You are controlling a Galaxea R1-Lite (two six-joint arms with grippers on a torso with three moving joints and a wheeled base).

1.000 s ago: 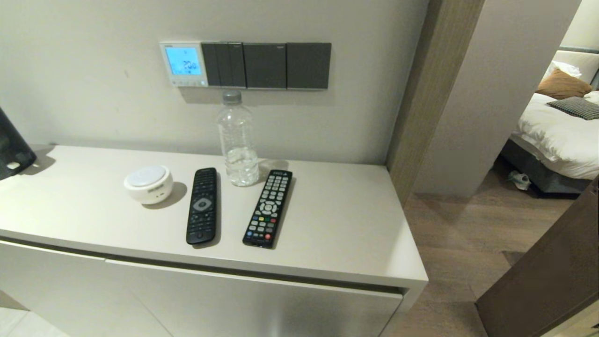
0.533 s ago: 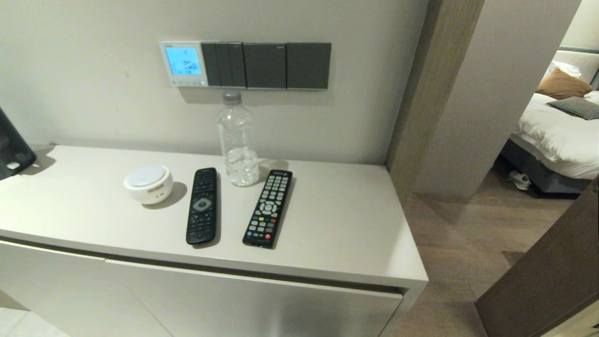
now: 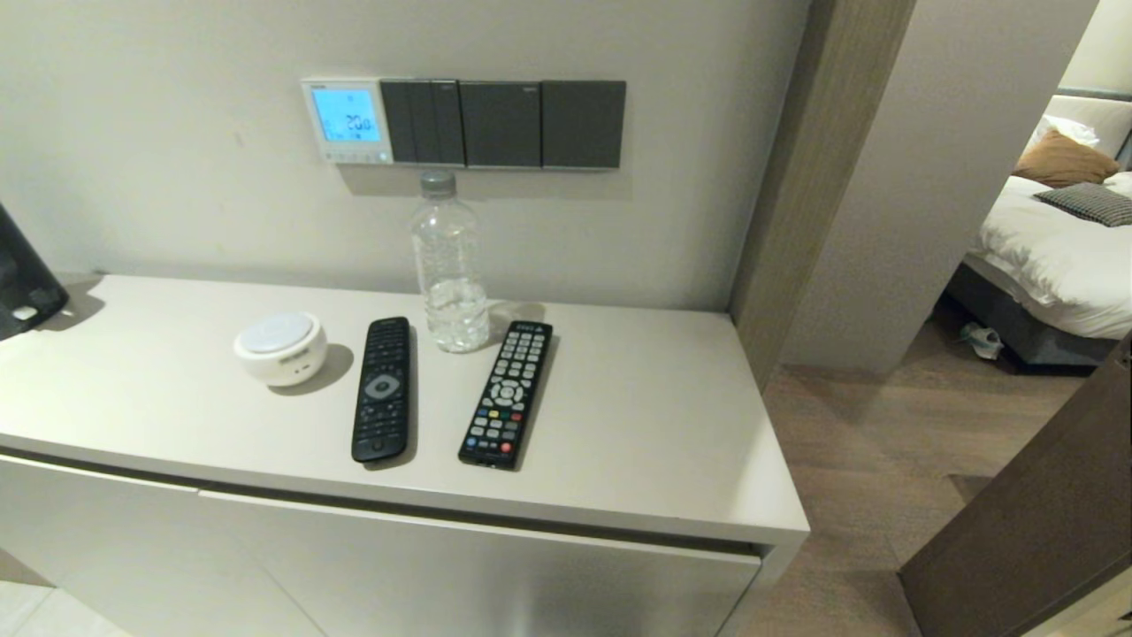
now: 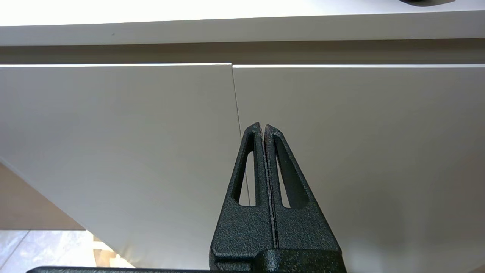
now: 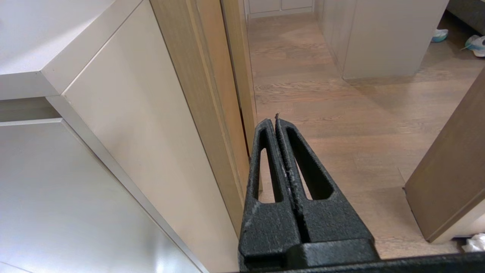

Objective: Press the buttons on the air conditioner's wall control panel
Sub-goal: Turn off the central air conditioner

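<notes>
With both the left gripper (image 4: 263, 127) and right gripper (image 5: 276, 120) clenched empty below the counter, a closed fingertip should have squarely met the small square white plastic control panel (image 3: 348, 120)'s tiny white buttons (image 3: 355, 157).

Head view above cabinet (image 3: 619, 416); wrist views below.

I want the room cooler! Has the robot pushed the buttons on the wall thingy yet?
Can't tell from here. The control panel screen glows, showing digits, but nothing touches its buttons. Nothing is in hand: the left gripper sits low before the cabinet doors, the right gripper beside the cabinet, over the floor, jaws shut. Any pressing still needs a reach up.
</notes>
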